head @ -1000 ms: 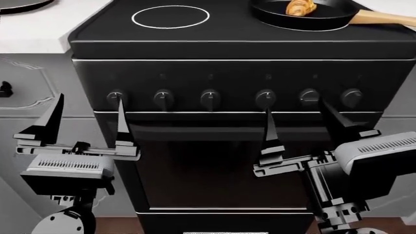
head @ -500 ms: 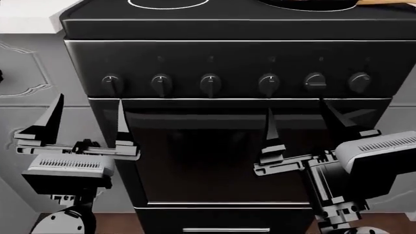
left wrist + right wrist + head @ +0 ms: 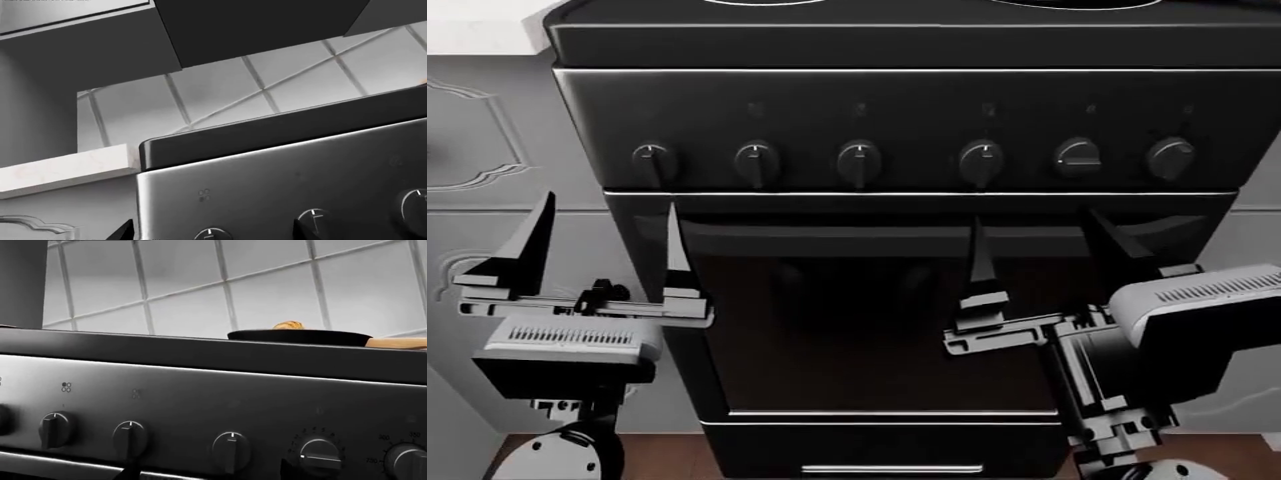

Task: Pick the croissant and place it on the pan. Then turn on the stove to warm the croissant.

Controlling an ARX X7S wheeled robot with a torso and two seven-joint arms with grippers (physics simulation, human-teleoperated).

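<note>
The croissant (image 3: pixel 288 325) lies in the black pan (image 3: pixel 300 336), whose wooden handle (image 3: pixel 397 343) points sideways on top of the stove (image 3: pixel 881 100); both show only in the right wrist view. In the head view only the stove's front shows, with its row of knobs (image 3: pixel 858 160). One knob (image 3: pixel 1077 157) has its pointer sideways; the far right one tilts to the upper right; the others point up. My left gripper (image 3: pixel 605 240) is open in front of the stove's left edge, below the knobs. My right gripper (image 3: pixel 1044 245) is open below the right knobs, empty. Both fingertip pairs (image 3: pixel 120 231) (image 3: pixel 127 472) barely show in the wrist views.
The oven door (image 3: pixel 868 310) fills the space between my grippers, with a drawer handle (image 3: pixel 888 468) below. A white counter (image 3: pixel 481 30) and grey cabinet door (image 3: pixel 481 150) adjoin the stove on the left. A tiled wall (image 3: pixel 267 290) stands behind, and a dark hood (image 3: pixel 253 25) hangs above.
The head view has dropped: the stove top with pan and croissant slid up out of it, and the knob row rose. Both grippers stay open in the same place.
</note>
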